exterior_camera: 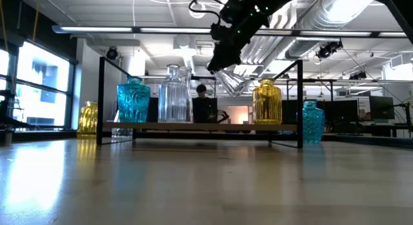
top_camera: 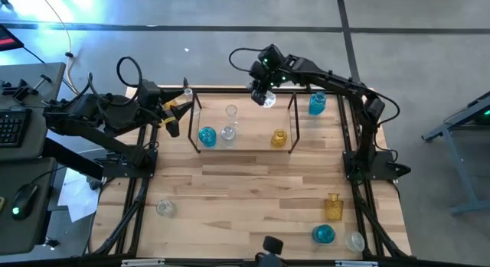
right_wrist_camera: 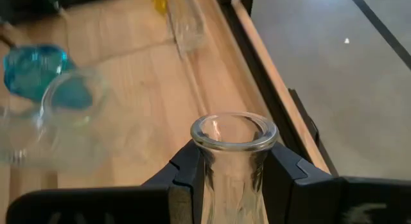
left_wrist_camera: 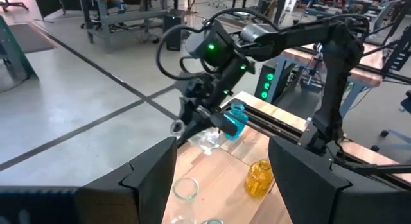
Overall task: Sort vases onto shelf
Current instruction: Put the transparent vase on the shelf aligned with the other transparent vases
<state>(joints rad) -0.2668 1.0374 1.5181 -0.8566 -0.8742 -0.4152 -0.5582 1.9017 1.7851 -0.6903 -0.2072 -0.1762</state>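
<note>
My right gripper (top_camera: 265,94) hangs over the far rail of the shelf (top_camera: 243,148), shut on a clear vase (exterior_camera: 231,81). On the shelf stand a blue vase (top_camera: 207,135), two clear ones (top_camera: 228,133) (top_camera: 231,112) and a yellow one (top_camera: 279,137). Another blue vase (top_camera: 317,104) stands on the table just right of the shelf. My left gripper (top_camera: 174,114) waits off the shelf's left end, open with nothing between its fingers (left_wrist_camera: 154,176). Under it a yellow vase (exterior_camera: 88,117) stands on the table. My right gripper pinches the clear vase's neck (right_wrist_camera: 234,161) just below the flared rim, one finger (right_wrist_camera: 187,176) on each side. The fingers slant downward from the table's far right. The vase is lifted clear above the shelf and hangs tilted.
Near the front edge stand a clear vase (top_camera: 165,208) at the left and a yellow (top_camera: 333,207), a blue (top_camera: 324,234) and a clear one (top_camera: 354,241) at the right. Black frame rails (top_camera: 354,137) edge the table. Bare wood lies in the middle.
</note>
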